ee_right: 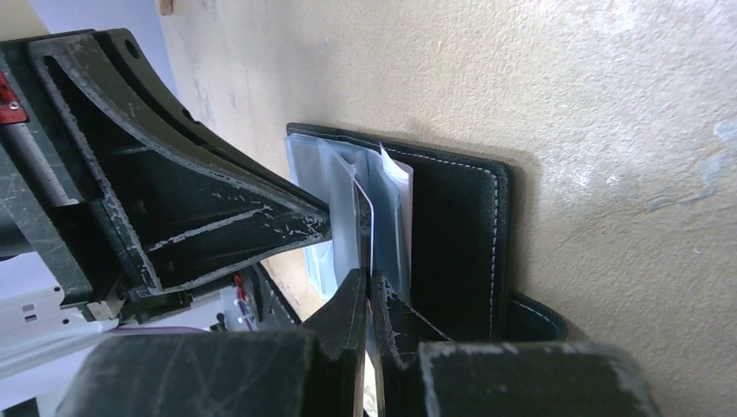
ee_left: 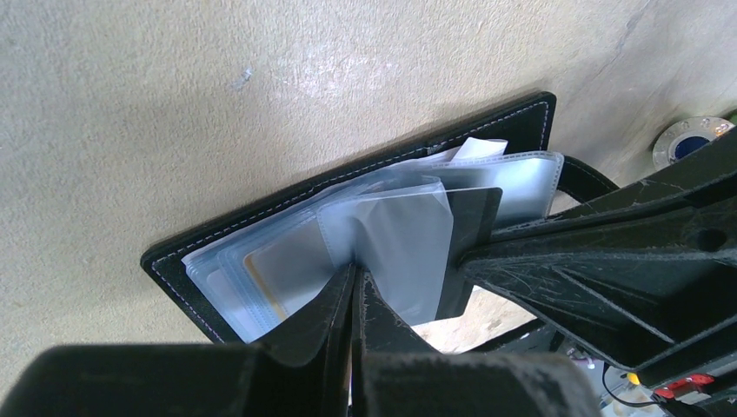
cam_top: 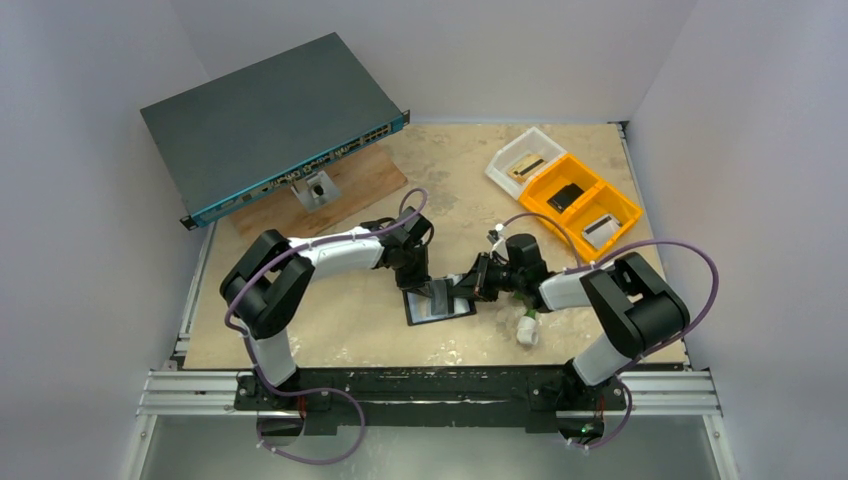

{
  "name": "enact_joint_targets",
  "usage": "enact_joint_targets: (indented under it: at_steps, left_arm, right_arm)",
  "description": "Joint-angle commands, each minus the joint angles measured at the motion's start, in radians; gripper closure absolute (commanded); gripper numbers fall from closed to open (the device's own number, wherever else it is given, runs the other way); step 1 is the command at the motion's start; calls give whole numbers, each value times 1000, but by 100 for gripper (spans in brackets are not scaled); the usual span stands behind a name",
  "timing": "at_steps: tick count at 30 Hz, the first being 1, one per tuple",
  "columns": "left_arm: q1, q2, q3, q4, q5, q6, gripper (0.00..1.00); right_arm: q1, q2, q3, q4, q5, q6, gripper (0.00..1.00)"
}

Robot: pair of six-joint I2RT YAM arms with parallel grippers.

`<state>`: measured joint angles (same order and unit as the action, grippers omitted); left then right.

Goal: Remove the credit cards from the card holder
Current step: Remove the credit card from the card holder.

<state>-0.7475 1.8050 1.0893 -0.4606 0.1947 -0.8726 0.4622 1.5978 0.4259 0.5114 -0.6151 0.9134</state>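
Note:
The black card holder (cam_top: 440, 311) lies open on the table between both arms, its white-stitched cover (ee_left: 513, 118) underneath and clear plastic sleeves (ee_left: 521, 178) fanned up. Pale credit cards (ee_left: 280, 268) sit inside the sleeves. My left gripper (ee_left: 355, 271) is shut on one upright clear sleeve (ee_left: 401, 243); it shows in the top view (cam_top: 430, 290). My right gripper (ee_right: 366, 280) is shut on a thin stiff leaf (ee_right: 360, 228) standing up from the holder (ee_right: 456, 234), apparently a card, dark in the left wrist view (ee_left: 474, 228). The two grippers nearly touch (cam_top: 463, 285).
A large dark grey network switch (cam_top: 270, 125) stands on a wooden board (cam_top: 360, 185) at the back left. An orange tray (cam_top: 585, 210) and a clear tray (cam_top: 520, 160) are at the back right. A small white object (cam_top: 527, 330) lies beside the right arm.

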Motion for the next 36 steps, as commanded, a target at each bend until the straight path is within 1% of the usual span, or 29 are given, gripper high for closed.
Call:
enact_joint_targets:
  at_steps: [1,8,18,29,36]
  left_arm:
    - [14,49,-86,-111,-175,29,100]
    - [38,24,-135,-102,-191,32,100]
    - [39,11,-152,-87,-186,30,100]
    - [38,-14,-122,-94,-170,44,100]
    - [37,-49,-56,-113,-138,56,100]
  right_arm:
    - [5,-60,-6,-35,35,-21,100]
    - [4,-131,14,-174,133,-91,100]
    - [-6,-174,21,-239,164,-114,100]
    - [-17,-253,48,-324,184,-121,100]
    - [-22,-310,86,-407,206,-135,100]
